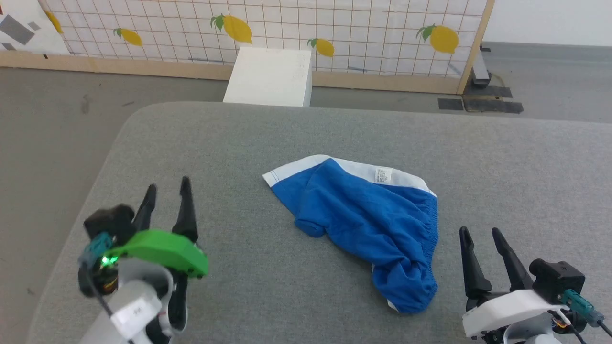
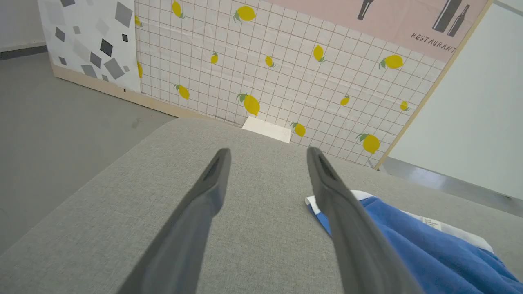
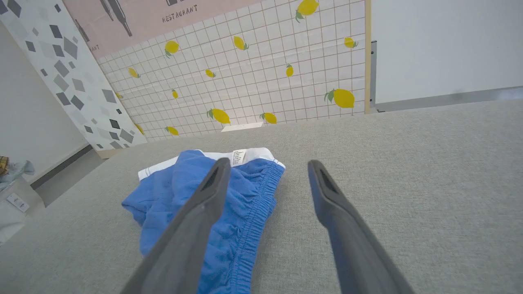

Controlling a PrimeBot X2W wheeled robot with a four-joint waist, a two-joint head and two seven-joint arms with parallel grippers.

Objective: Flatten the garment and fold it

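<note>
The garment [image 1: 363,224] lies in a crumpled heap right in the middle of the head view, on the grey padded surface [image 1: 239,138]. It is far from flat: the blue cloth is bunched, and one fold is rolled over on itself at the heap's left side. The white waistband [image 1: 306,165] runs along the upper edge, with a small white tag [image 1: 383,175] on it toward the upper right. A gathered, rippled hem trails down to the lower right.

At the lower left of the head view is the left gripper [image 1: 168,184], fingers spread wide with nothing between them, well apart from the garment. In its wrist view bare grey surface fills the gap, and the garment's white-edged corner peeks out beside the right-hand finger at the lower right of the frame.

At the lower right of the head view, the right gripper [image 1: 479,231] is just as wide and just as empty. It is near the garment's trailing end but clear of it. In its wrist view the left-hand finger crosses in front of the blue cloth.

At top centre, a white box [image 1: 270,76] stands against a lemon-print panel [image 1: 382,28].
</note>
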